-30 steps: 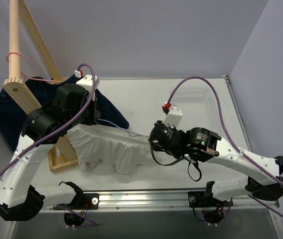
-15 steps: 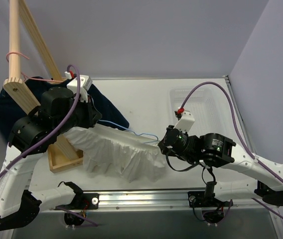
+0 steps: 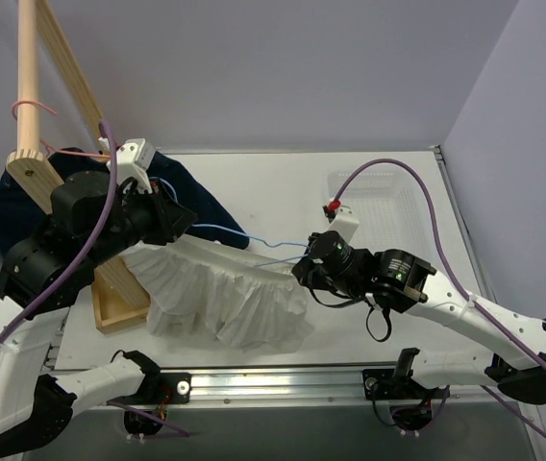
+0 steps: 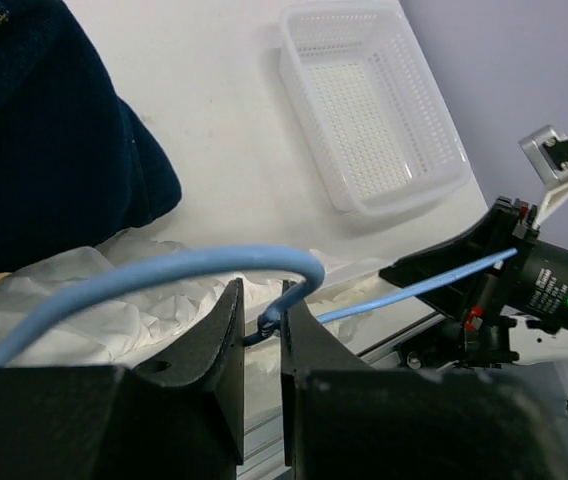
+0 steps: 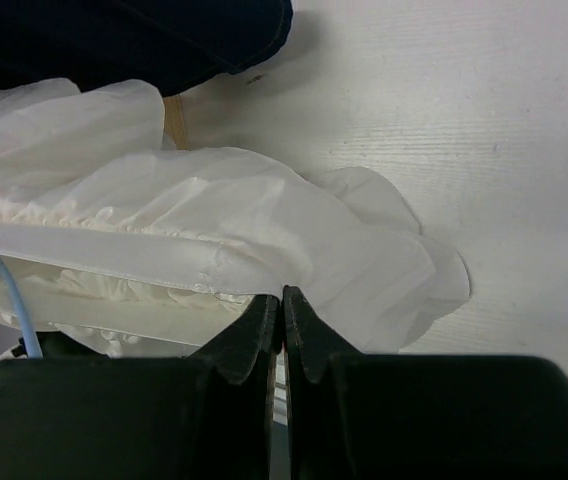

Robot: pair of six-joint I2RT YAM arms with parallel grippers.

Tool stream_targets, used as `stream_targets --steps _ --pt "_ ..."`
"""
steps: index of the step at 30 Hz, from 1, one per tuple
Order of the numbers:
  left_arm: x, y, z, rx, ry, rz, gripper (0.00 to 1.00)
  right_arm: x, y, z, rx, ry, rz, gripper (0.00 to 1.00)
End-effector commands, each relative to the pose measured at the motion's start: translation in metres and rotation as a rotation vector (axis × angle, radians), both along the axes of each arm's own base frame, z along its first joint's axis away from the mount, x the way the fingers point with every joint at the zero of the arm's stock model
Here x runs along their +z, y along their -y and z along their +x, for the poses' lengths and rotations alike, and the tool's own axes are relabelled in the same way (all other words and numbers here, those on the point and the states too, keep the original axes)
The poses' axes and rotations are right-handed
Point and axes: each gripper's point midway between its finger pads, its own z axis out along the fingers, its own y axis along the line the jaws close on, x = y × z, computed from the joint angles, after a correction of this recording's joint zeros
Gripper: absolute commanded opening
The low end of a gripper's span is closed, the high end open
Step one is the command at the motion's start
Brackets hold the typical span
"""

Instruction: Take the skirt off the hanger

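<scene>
Two claws share the work. The white, ruffled thin-fabric skirt (image 3: 225,298) stretches across the lower middle of the top view, and I see its edge pinched between the closed jaws of my right gripper (image 5: 283,300). The thin light-blue wire hanger (image 4: 164,270) shows along its upper edge, nipped in my left gripper (image 4: 261,300). A dark navy denim garment (image 3: 210,206) lies upper left and a white perforated plastic basket (image 4: 374,110) right.

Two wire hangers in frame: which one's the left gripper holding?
The light-blue hanger: the neck of its hook is pinched in the left gripper. The pink hanger is looped over the wooden rack pole at far left, with no gripper on it.
</scene>
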Motion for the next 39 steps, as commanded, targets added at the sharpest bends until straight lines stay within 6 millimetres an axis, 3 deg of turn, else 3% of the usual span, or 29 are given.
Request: stream_targets --steps 1,4,9,17,22,27,33,34,39 --pt "0.072 0.017 -0.017 -0.079 0.138 -0.264 0.02 0.000 -0.015 0.006 0.052 -0.006 0.049 0.00" --pt "0.082 0.010 -0.021 -0.062 0.160 -0.275 0.02 -0.001 -0.019 0.007 0.070 -0.021 0.086 0.00" --pt "0.076 -0.004 -0.018 0.004 0.163 -0.229 0.02 0.022 -0.026 0.008 0.096 0.019 0.180 0.00" --pt "0.066 -0.002 -0.010 0.024 0.132 -0.219 0.02 0.057 -0.008 -0.005 0.059 0.045 0.323 0.00" --pt "0.064 -0.004 -0.008 0.040 0.138 -0.207 0.02 0.051 0.010 -0.011 0.034 0.036 0.289 0.00" --pt "0.086 0.007 -0.017 -0.023 0.154 -0.299 0.02 0.046 0.001 -0.011 0.071 0.024 0.268 0.00" --pt "0.116 0.032 -0.029 -0.141 0.159 -0.500 0.02 0.033 -0.026 -0.001 0.116 0.012 0.256 0.00" --pt "0.129 0.039 -0.035 -0.201 0.187 -0.545 0.02 0.031 -0.033 0.002 0.123 0.012 0.264 0.00" --pt "0.150 0.051 -0.051 -0.311 0.196 -0.635 0.02 0.019 -0.048 0.012 0.150 -0.010 0.263 0.00"
